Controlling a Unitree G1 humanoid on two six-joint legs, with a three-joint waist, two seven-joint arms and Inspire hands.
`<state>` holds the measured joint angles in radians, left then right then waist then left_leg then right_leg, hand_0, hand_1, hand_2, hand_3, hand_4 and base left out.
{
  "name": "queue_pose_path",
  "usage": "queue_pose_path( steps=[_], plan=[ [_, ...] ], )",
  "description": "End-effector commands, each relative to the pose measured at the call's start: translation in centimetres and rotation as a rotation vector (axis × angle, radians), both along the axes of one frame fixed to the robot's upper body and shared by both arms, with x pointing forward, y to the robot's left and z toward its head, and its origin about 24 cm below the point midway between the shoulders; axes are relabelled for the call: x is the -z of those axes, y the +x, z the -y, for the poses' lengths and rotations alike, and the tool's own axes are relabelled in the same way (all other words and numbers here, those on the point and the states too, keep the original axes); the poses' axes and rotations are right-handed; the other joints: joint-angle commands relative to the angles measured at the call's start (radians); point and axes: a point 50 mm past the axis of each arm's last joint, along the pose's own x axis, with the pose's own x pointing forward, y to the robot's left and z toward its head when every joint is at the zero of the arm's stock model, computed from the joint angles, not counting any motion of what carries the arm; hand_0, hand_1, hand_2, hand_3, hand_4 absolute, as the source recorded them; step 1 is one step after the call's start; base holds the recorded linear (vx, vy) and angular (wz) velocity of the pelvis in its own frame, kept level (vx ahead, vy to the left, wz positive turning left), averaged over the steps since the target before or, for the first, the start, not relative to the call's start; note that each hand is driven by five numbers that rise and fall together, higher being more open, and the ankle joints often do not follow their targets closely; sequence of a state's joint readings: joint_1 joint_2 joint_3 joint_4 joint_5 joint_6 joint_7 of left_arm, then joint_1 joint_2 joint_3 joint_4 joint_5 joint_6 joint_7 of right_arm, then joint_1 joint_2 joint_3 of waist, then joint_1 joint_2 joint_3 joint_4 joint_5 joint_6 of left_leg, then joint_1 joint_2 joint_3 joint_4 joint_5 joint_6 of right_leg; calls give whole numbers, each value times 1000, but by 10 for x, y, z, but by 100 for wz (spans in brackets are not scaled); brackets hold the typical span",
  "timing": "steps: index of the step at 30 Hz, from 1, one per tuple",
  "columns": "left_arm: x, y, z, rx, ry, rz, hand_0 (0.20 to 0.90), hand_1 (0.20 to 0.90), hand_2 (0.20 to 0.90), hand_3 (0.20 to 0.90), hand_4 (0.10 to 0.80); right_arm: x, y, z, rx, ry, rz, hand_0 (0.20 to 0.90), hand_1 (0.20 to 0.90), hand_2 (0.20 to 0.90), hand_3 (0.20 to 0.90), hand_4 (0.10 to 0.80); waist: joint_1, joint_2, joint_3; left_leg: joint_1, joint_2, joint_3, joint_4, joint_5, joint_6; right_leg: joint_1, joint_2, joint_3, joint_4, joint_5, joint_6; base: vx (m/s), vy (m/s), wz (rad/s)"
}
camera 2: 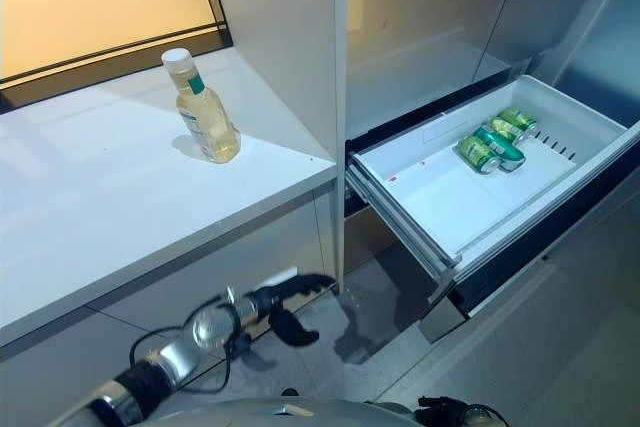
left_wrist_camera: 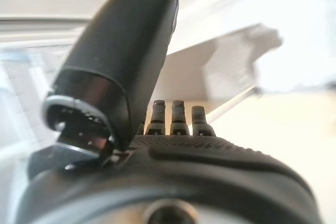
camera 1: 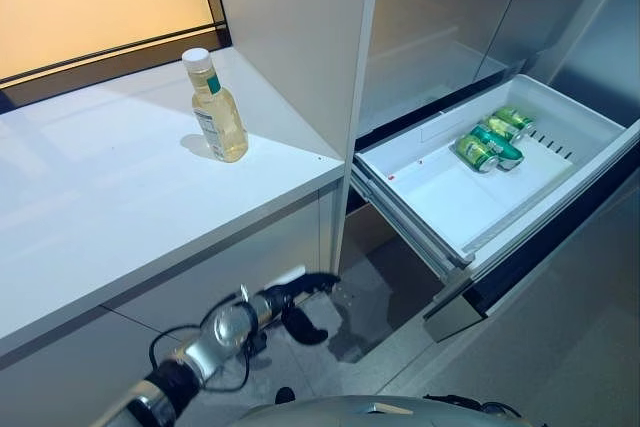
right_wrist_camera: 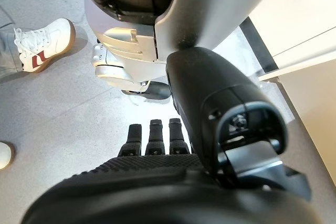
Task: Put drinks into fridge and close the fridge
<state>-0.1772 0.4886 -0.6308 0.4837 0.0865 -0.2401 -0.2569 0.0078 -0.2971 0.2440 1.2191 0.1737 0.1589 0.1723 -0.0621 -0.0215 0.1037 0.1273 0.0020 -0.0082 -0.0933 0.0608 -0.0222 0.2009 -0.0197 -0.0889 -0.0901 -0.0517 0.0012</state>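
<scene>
A yellow drink bottle [camera 1: 217, 109] with a white cap stands upright on the white counter [camera 1: 90, 207], near the tall white panel. Green cans [camera 1: 490, 141] lie at the back of the open white fridge drawer [camera 1: 445, 202]. My left hand [camera 1: 292, 304] hangs open and empty below the counter's front edge, in front of the cabinet and left of the drawer. Its straight fingers [left_wrist_camera: 178, 115] show in the left wrist view. My right hand [right_wrist_camera: 157, 179] is open and empty, with fingers [right_wrist_camera: 155, 136] straight, low over the floor.
A tall white panel [camera 1: 300, 37] separates the counter from the steel fridge [camera 1: 450, 17]. The pulled-out drawer juts over the grey floor [camera 1: 560, 347]. A person's white and red shoe [right_wrist_camera: 37, 40] is on the floor near my right hand.
</scene>
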Motion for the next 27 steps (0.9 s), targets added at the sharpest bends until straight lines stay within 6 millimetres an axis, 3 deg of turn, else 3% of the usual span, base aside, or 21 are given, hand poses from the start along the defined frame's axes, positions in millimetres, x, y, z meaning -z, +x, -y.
queue_pose_path(
  steps=[1, 4, 10, 14, 27],
  plan=[
    [-63, 36, 36, 121, -199, 231, 900, 900, 900, 900, 800, 0, 5, -1, -37, 16, -9, 900, 900, 900, 900, 800, 15, 26, -16, 5, -15, 28, 6, -105, 26, -89, -13, -14, 38, 42, 88, 0, 0, 0],
    [-75, 27, 48, 182, -259, 322, 900, 900, 900, 900, 800, 1, 5, -5, -28, 18, 2, 900, 900, 900, 900, 800, 23, 27, -10, 1, -13, 26, 6, -106, 26, -90, -11, -14, 37, 37, 85, -17, -2, 0],
    [-147, 6, 50, 373, -538, 417, 900, 900, 900, 900, 800, 4, -5, -12, 17, 8, 25, 900, 900, 900, 900, 800, 42, 35, 7, -5, -20, -1, 6, -99, 27, -81, -16, -32, 30, 40, 83, -29, 4, 6],
    [-176, -1, 50, 453, -681, 410, 900, 900, 900, 900, 800, 5, -9, -14, 25, 10, 27, 900, 900, 900, 900, 800, 47, 35, 2, -7, -20, -10, 6, -99, 27, -79, -17, -37, 27, 41, 83, -5, -14, 9],
    [-234, -3, 31, 403, -886, 640, 900, 900, 900, 900, 800, 5, -12, -17, 32, 23, 33, 900, 900, 900, 900, 800, 68, 23, -11, -11, -24, -32, 6, -98, 27, -76, -17, -39, 23, 43, 74, -1, -10, 3]
  ],
)
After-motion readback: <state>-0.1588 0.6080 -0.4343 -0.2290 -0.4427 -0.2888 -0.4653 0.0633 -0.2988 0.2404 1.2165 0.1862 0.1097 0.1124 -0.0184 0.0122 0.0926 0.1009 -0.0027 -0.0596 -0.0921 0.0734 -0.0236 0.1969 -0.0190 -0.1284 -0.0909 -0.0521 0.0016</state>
